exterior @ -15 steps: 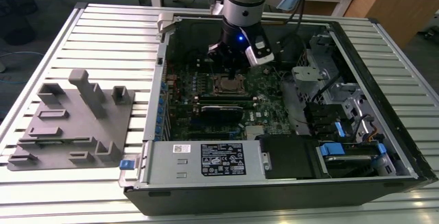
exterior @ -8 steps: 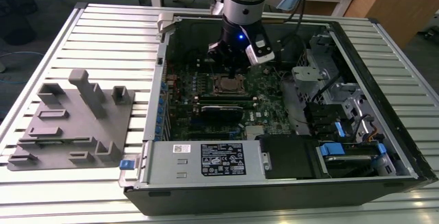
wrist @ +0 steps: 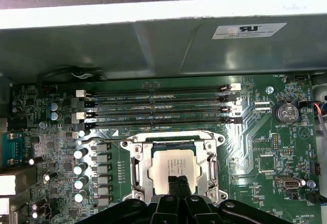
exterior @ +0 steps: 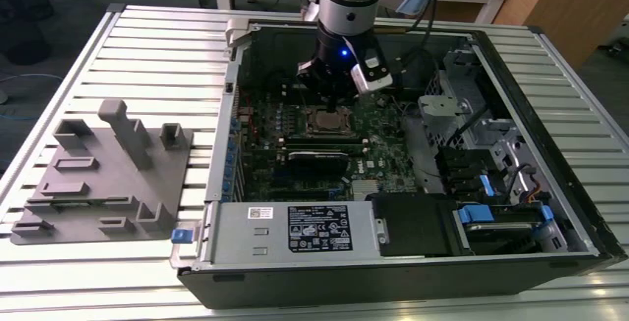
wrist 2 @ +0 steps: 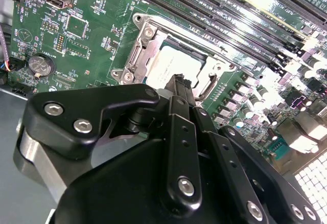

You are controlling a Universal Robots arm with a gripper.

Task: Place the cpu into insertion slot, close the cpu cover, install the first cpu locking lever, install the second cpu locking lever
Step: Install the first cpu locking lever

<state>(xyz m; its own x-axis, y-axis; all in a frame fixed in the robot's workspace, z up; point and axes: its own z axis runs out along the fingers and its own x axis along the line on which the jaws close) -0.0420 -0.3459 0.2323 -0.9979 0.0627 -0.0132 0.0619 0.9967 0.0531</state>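
hand (wrist: 177,179) is down inside the case (exterior: 393,288), just above the middle of the exterior view, closed together and gripping nothing. its tips hang right at the edge of the cpu (wrist: 172,163). the cpu lies flat on the board (wrist: 255,132), and the cover (wrist: 138,169) sits down flat around it.

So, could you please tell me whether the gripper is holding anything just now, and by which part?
Nothing appears to be held: the gripper is shut, its tips together just over the flat silver-grey square cpu, with nothing visible between them.
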